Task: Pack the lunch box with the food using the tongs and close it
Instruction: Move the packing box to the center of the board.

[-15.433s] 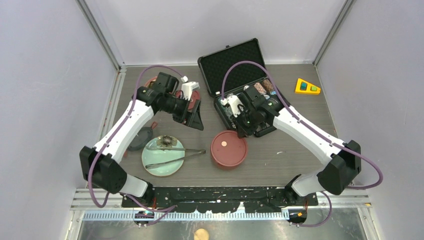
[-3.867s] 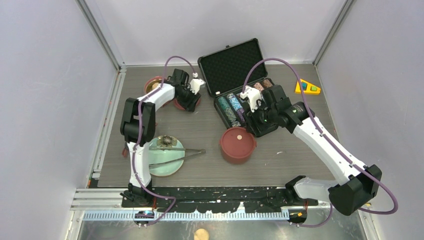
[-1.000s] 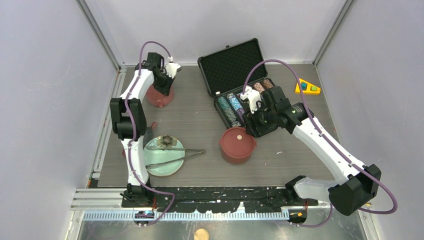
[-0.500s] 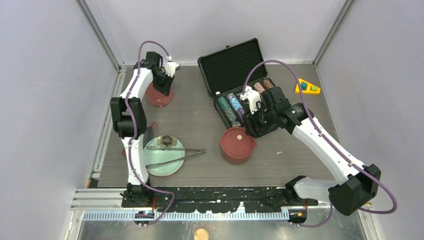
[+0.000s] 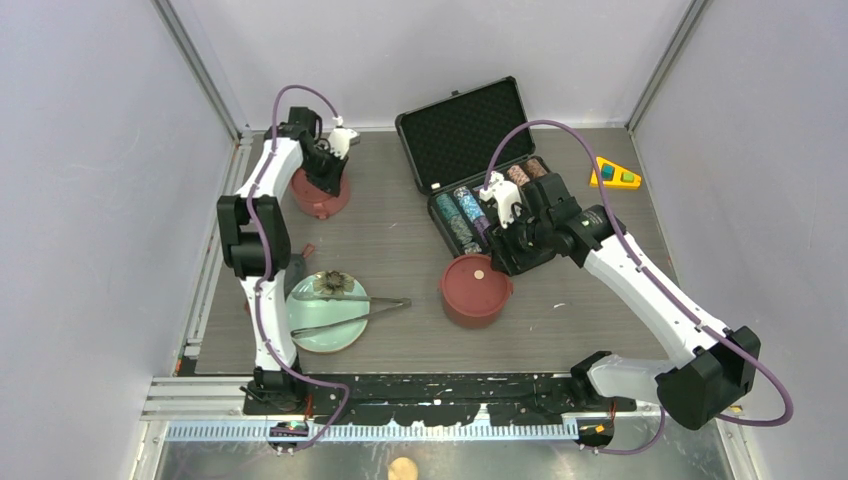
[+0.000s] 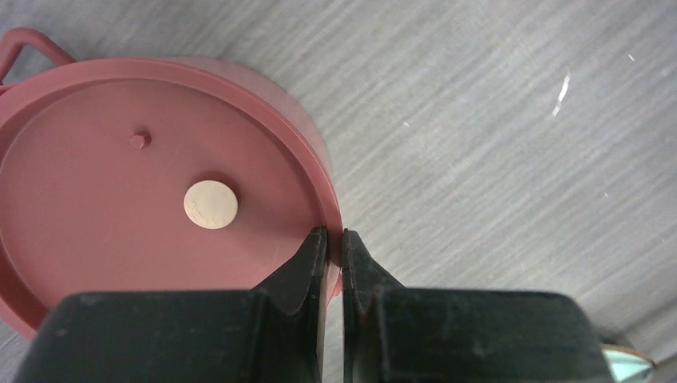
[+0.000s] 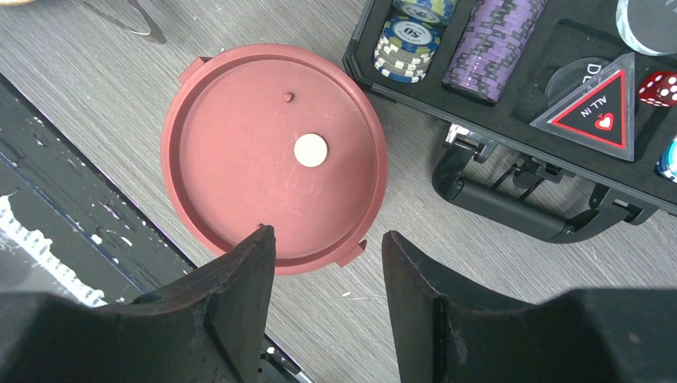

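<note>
Pinching the rim of the far maroon tier with our left claw, we hold our right claw released above the near tier; both wear flat, beige-dotted lids.

Right gripper spread at lidded lunch box rim; poker chip case just beside.

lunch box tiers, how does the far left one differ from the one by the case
The left gripper is shut on the far-left tier at its rim; the right gripper is open over the centre tier. The far-left tier is clear of the black case; the centre tier sits right by it. Both are maroon, round, lidded.
</note>
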You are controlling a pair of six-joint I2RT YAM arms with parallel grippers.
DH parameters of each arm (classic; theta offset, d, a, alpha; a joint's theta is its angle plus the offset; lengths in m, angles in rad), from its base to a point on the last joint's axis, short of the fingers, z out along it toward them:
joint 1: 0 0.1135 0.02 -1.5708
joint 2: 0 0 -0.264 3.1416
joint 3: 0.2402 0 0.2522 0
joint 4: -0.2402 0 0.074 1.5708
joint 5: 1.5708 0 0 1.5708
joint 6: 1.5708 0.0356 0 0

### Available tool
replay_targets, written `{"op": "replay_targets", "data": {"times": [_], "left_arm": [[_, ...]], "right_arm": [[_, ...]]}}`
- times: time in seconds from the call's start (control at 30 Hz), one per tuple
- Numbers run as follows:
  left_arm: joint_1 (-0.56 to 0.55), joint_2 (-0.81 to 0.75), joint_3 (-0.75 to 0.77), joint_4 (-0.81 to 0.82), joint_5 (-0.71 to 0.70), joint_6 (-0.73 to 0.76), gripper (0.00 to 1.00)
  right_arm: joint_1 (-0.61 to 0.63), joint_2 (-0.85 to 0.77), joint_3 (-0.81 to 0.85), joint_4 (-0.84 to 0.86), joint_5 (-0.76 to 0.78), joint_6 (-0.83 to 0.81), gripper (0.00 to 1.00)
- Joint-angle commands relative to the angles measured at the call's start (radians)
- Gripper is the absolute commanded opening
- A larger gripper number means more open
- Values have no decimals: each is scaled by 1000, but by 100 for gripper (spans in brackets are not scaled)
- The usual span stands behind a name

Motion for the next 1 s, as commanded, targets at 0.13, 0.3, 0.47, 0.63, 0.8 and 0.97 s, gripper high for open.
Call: {"op": "replay_targets", "data": {"times": [0.13, 0.3, 0.47, 0.63, 0.8, 0.97], "left_arm": [[-49, -89, -123, -192, 100, 128, 0], [-96, -157, -229, -230, 125, 257, 0], [-169, -234, -360, -281, 108, 493, 0], [-185, -287, -405, -364, 105, 708, 0], [-183, -335, -398, -360, 59, 788, 12], [-173, -380, -338, -313, 58, 713, 36]], "right_arm": [[-2, 12, 52, 4, -20, 1, 57], [-1, 16, 62, -2, -23, 2, 57], [-3, 24, 74, -8, -31, 8, 57], [-2, 28, 84, -15, -33, 10, 57], [-2, 28, 89, -21, -33, 8, 57], [-2, 25, 91, -24, -31, 4, 57]]}}
